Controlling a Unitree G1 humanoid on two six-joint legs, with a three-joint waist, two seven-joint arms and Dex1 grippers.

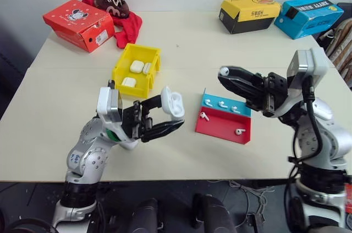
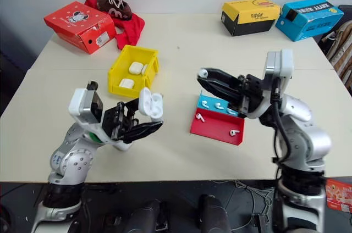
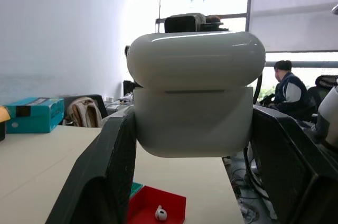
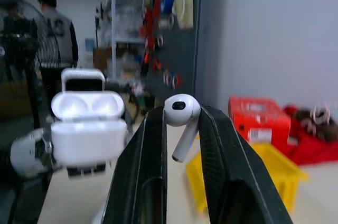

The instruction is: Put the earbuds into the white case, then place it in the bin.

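My left gripper [image 1: 171, 111] is shut on a white case [image 1: 175, 104], held above the table's near side with its lid swung open. From the left wrist, the case [image 3: 195, 94] sits between the two fingers. My right gripper [image 1: 225, 75] is shut on one of the earbuds [image 1: 224, 71], raised and pointing towards the case; this earbud [image 4: 181, 115] is pinched at the fingertips, stem down. The open case [image 4: 87, 123] faces it a short way off. The yellow bin [image 1: 117, 73] stands behind my left arm and holds three white cases [image 1: 136, 67].
A red-and-blue tray [image 1: 220, 127] between the arms carries several loose earbuds [image 1: 240, 131]. At the table's far edge are a red box [image 1: 80, 24], a red cloth with a brown shoe [image 1: 113, 5], a yellow box [image 1: 247, 14] and a blue box [image 1: 307, 16]. A person [image 3: 288, 89] sits beyond.
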